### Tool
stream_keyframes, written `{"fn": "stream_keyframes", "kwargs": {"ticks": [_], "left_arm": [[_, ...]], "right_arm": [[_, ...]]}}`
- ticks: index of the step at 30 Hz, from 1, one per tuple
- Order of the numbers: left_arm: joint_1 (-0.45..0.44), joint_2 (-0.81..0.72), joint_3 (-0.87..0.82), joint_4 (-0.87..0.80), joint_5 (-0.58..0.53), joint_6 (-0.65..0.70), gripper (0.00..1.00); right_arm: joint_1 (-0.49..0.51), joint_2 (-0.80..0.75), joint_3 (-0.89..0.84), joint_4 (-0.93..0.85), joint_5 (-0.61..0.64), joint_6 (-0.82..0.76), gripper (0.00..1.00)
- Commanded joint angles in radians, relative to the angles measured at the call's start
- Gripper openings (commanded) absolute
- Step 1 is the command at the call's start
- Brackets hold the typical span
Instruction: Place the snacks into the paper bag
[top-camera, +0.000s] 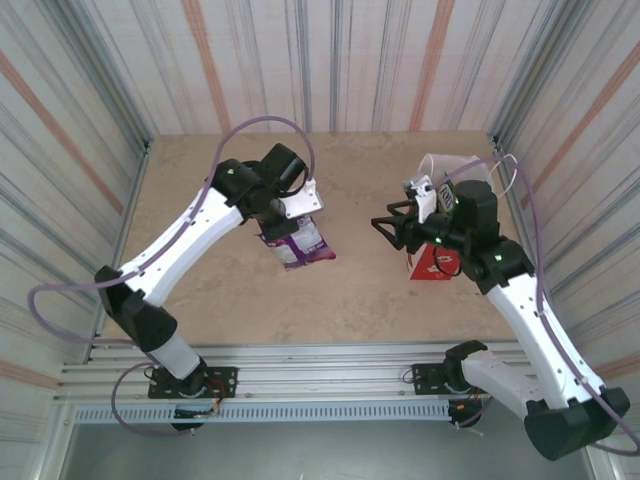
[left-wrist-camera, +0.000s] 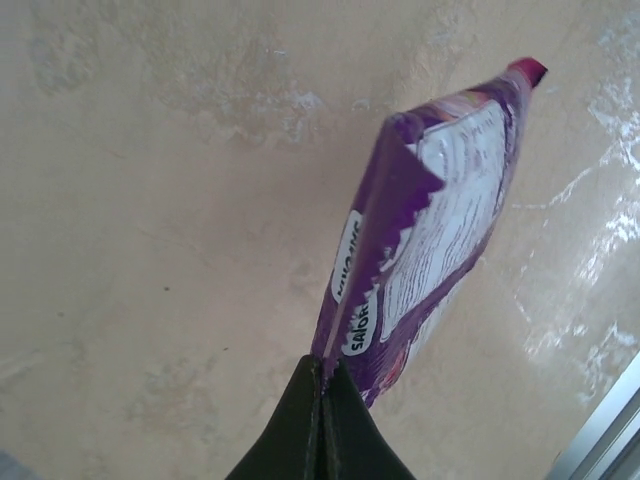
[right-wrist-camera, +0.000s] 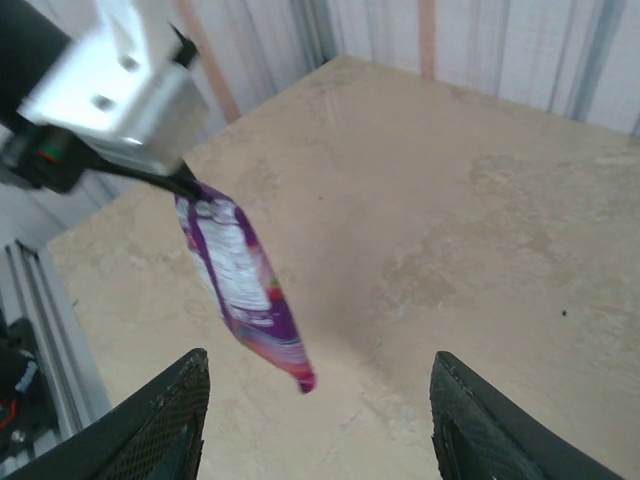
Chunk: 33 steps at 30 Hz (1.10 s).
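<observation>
A purple snack packet (top-camera: 297, 243) hangs above the middle of the table, pinched by its serrated top edge in my left gripper (top-camera: 284, 224), which is shut on it. In the left wrist view the packet (left-wrist-camera: 440, 220) dangles from the closed fingertips (left-wrist-camera: 345, 400). My right gripper (top-camera: 390, 228) stands open to the packet's right, facing it, with a gap between them. From the right wrist the packet (right-wrist-camera: 240, 280) hangs ahead and left of my gripper (right-wrist-camera: 320, 410), whose fingers (right-wrist-camera: 165, 425) are spread wide with nothing between them. The paper bag (top-camera: 432, 264), red below and white on top, stands behind my right arm, mostly hidden.
Striped walls enclose the beige table (top-camera: 200, 290) on three sides. An aluminium rail (top-camera: 320, 365) runs along the near edge by the arm bases. The left arm's silver wrist mount (right-wrist-camera: 110, 80) sits at the upper left of the right wrist view.
</observation>
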<state>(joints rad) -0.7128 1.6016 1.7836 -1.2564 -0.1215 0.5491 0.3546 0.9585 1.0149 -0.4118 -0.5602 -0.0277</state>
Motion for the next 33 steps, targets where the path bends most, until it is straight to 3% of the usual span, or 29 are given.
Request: {"fn": "stream_keyframes", "kwargs": {"ticks": [1, 8, 23, 27, 33], "left_arm": [[0.006, -0.089, -0.003, -0.011, -0.012, 0.132, 0.00], [0.006, -0.171, -0.010, 0.014, 0.033, 0.153, 0.00], [0.003, -0.204, 0.000, 0.029, 0.103, 0.113, 0.00], [0.003, -0.210, 0.007, 0.043, 0.125, 0.097, 0.00], [0.003, -0.210, 0.014, 0.052, 0.145, 0.079, 0.00]], "right_arm": [[0.041, 0.063, 0.047, 0.028, -0.077, -0.112, 0.63], [0.155, 0.183, 0.082, 0.055, -0.128, -0.202, 0.71], [0.322, 0.387, 0.145, 0.180, -0.139, -0.221, 0.74], [0.345, 0.430, 0.140, 0.245, -0.131, -0.199, 0.72], [0.356, 0.490, 0.112, 0.372, -0.117, -0.161, 0.61]]}}
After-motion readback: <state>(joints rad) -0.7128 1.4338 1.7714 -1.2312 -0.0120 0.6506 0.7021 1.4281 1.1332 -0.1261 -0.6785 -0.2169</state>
